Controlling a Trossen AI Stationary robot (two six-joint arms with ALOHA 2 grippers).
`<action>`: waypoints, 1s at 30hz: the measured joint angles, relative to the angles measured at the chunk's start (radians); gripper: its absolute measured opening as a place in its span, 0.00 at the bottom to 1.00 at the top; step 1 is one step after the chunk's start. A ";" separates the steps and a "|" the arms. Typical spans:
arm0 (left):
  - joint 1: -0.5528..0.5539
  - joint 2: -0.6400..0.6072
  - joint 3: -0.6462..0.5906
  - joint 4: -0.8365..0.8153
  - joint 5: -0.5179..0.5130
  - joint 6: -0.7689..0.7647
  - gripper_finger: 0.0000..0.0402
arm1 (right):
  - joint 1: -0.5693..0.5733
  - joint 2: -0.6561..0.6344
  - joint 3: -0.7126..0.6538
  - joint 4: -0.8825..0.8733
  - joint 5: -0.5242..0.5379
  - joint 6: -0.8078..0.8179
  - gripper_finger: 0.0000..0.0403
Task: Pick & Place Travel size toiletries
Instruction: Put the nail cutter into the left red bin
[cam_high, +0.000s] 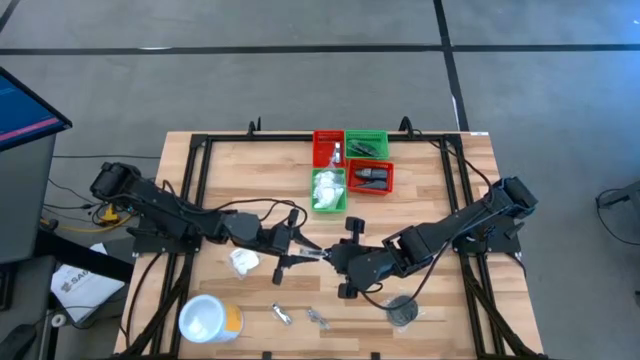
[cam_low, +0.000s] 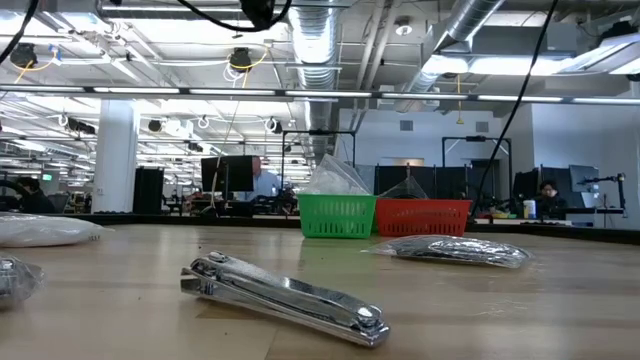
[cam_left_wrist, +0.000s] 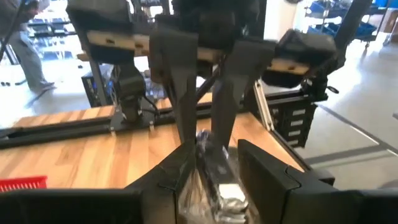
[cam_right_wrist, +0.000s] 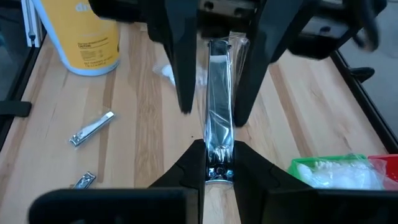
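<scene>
- We see both grippers meeting over the middle of the table, the right one gripping one end of a silver item in clear wrap (cam_right_wrist: 219, 124), held in the air between them.
- The left gripper (cam_high: 297, 252) has its fingers part open around one end of that wrapped item.
- The right gripper (cam_right_wrist: 217, 163) pinches the other end, its fingers nearly together.
- A white packet (cam_high: 243, 262) lies on the table just beside the left gripper.
- Two nail clippers (cam_high: 282, 314) lie near the front edge, beside a white tub (cam_high: 205, 320).
- A black disc in clear wrap (cam_high: 402, 311) lies near the right arm.
- Red and green bins (cam_high: 350, 160) stand at the far side, holding more packets.
</scene>
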 joint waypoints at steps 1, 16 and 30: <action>0.000 0.003 0.000 0.000 0.000 0.000 0.28 | 0.000 0.000 0.000 0.001 0.000 -0.001 0.11; 0.010 0.013 -0.001 0.016 -0.017 0.000 0.11 | -0.004 -0.003 0.002 -0.003 -0.003 0.014 0.12; 0.010 0.013 -0.001 0.009 -0.008 0.005 0.11 | -0.003 -0.003 0.002 -0.028 0.004 -0.005 0.25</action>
